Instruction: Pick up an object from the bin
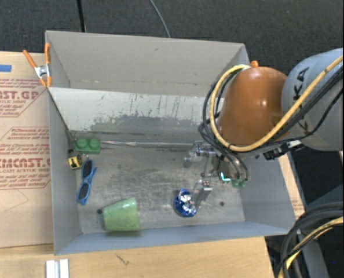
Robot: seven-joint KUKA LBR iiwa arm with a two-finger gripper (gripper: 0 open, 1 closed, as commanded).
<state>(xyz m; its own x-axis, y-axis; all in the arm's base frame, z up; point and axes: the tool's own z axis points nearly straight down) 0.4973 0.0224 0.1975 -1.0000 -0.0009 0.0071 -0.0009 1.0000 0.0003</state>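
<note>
pincer (202,189) low in the bin (131,68), just beside a shiny blue ball (185,204)
wide or narrow, cannot tell; ball sits front right, apart from the green cup (121,215), so likely an easy target.

Arm (311,97) reaches from the right; gripper (202,191) apparently points downward.

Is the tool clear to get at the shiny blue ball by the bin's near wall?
Probably yes: the tool hangs just beside the blue ball, nothing lies between them, and the green cup is well apart.
</note>
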